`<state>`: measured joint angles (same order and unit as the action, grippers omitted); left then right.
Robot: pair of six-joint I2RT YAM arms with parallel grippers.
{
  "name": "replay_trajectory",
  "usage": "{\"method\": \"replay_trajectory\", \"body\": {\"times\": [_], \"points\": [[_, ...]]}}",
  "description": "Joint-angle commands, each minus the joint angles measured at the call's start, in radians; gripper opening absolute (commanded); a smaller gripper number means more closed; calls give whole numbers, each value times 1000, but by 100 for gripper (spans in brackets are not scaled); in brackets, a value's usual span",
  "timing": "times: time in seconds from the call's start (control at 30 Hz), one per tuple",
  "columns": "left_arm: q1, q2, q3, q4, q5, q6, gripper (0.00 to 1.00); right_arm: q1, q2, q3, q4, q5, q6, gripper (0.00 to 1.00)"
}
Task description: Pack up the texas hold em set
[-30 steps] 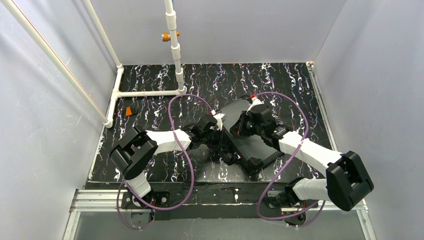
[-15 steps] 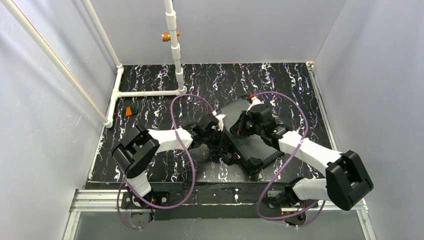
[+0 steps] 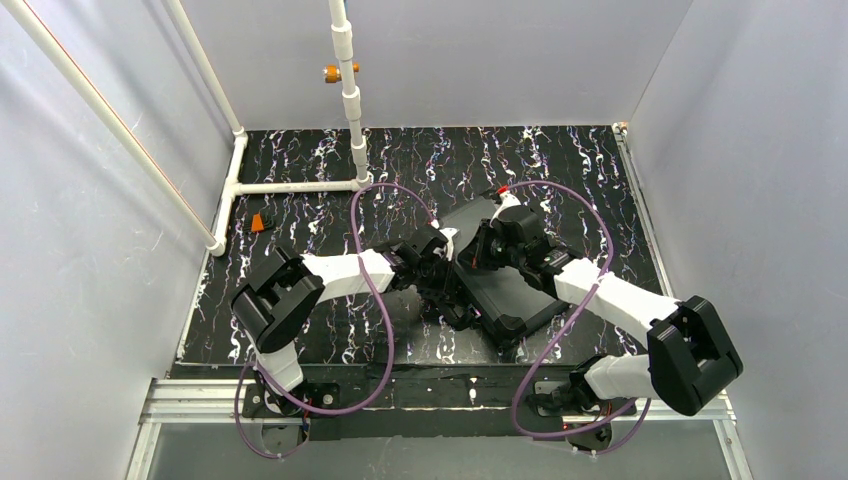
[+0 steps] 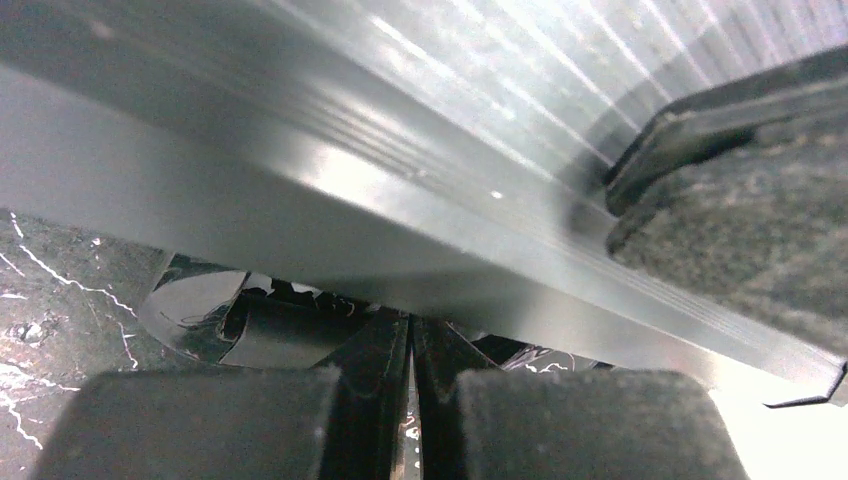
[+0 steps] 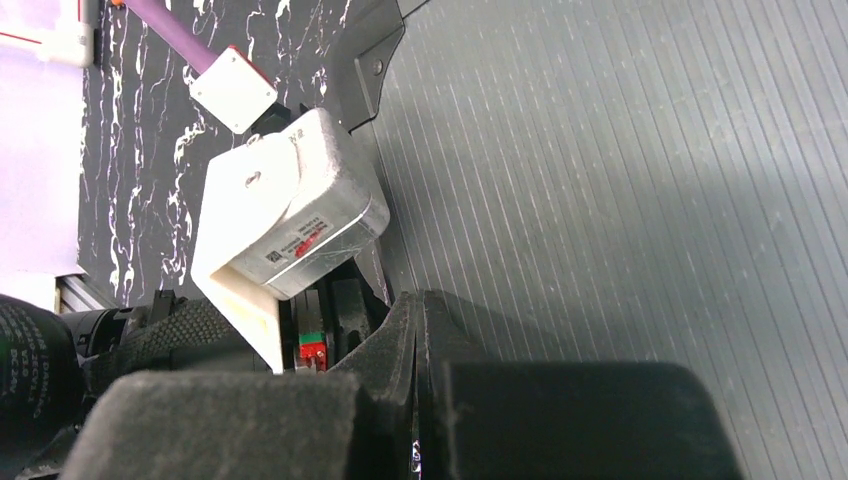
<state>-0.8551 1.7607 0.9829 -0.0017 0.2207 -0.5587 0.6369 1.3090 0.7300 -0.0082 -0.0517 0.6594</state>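
The black case [image 3: 505, 290] lies closed and askew in the middle of the table. Its ribbed lid fills the right wrist view [image 5: 620, 180], and its silvery rim crosses the left wrist view [image 4: 350, 200]. My left gripper [image 3: 447, 262] is shut and empty, low against the case's left edge, with the rim just above the fingertips [image 4: 412, 350]. My right gripper [image 3: 478, 252] is shut and empty over the lid near that same edge [image 5: 415, 330], close to the left wrist's white camera block [image 5: 290, 215]. Chips, card decks, dice and buttons are out of view.
A white pipe frame [image 3: 300, 186] stands at the back left with an upright pipe carrying an orange clamp [image 3: 341, 72]. A small orange and black object [image 3: 262, 222] lies on the dark marbled table [image 3: 560, 170] at the left. Purple cables loop over both arms.
My left arm has moved right, bringing its shut gripper up against the case's left edge. The right arm has shifted only slightly. The case has stayed in place.
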Motion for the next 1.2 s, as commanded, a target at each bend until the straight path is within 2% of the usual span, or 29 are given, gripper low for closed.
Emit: {"method": "replay_trajectory", "body": {"times": [0.0,0.23,0.47,0.63,0.83,1.17], "points": [[-14,102,12,8,-285,9,0,-4,119,-94,-401,108,-86,1],[-27,144,40,-41,-442,-53,0,-3,135,-66,-412,115,-97,1],[-27,161,64,-54,-500,-118,0,-3,151,-41,-423,115,-104,1],[-27,149,110,-139,-532,-215,0,-4,147,-22,-433,117,-107,1],[-30,52,63,-121,-534,-273,0,-3,111,1,-462,129,-106,1],[-40,-219,-99,-8,-562,-215,0,-3,62,118,-533,187,-125,1]]}}
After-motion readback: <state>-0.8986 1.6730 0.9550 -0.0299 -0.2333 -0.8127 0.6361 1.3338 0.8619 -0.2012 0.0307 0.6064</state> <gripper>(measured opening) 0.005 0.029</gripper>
